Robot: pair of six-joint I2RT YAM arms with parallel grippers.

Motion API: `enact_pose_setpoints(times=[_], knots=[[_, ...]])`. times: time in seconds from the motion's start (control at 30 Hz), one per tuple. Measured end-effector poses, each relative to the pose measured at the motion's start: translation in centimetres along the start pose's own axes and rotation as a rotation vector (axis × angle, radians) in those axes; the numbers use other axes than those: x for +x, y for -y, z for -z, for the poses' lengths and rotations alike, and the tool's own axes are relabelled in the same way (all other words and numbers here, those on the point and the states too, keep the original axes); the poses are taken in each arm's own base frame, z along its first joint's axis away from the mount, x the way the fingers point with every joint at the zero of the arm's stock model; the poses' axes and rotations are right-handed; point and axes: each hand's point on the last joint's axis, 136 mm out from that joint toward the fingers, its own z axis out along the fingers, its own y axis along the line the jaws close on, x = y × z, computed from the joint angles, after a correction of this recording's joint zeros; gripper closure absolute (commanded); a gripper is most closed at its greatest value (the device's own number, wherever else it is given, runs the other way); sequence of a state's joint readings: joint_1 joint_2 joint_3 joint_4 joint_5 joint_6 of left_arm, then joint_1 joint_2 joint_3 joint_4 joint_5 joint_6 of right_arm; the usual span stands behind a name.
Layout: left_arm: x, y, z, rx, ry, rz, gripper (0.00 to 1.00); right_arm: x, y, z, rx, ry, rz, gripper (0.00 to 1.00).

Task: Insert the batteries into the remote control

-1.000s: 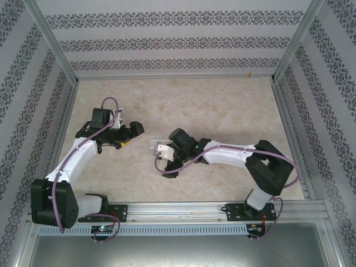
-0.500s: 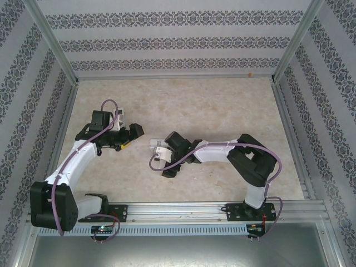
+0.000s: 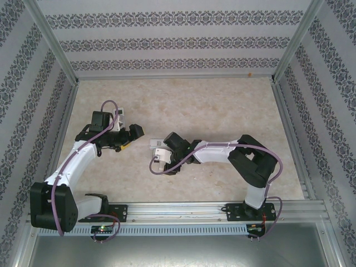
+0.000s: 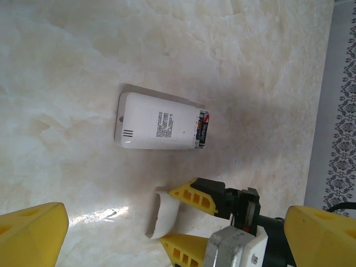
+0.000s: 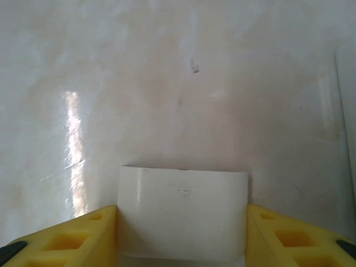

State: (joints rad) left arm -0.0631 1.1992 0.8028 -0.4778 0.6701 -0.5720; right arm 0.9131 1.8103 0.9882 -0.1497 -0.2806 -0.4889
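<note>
the pale table (image 3: 222, 105) is holding a white remote (image 4: 158, 122) with batteries (image 4: 202, 129) inside.
right claw (image 4: 169, 217) is squeezing a white lid (image 5: 182, 214); left claw (image 3: 132, 136) is gaping wide.

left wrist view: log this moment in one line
left gripper open; right gripper holds white plastic battery cover; white rectangular remote back-up; dark-orange batteries seated in it

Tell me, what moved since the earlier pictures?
The right arm folded its elbow in, leftward, and the right gripper closed its fingers around the white battery cover. The left gripper stayed wide open and where it was.
</note>
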Motion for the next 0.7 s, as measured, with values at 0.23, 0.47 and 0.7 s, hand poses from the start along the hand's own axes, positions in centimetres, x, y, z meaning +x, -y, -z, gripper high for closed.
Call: enact_pose_setpoints(times=[0.23,0.47,0.7], knots=[[0.1,-0.1,-0.1,-0.002,-0.003,0.003,0.0,-1.4,2.9,5.7,0.071,0.087,0.064,0.47],[0.2,-0.3,-0.1,-0.004,-0.006,0.005,0.0,1.2,8.3,8.3,0.144,0.056,0.096,0.48],[0.2,-0.3,-0.1,-0.006,-0.006,-0.002,0.0,1.4,10.6,5.7,0.058,-0.015,0.149,0.48]])
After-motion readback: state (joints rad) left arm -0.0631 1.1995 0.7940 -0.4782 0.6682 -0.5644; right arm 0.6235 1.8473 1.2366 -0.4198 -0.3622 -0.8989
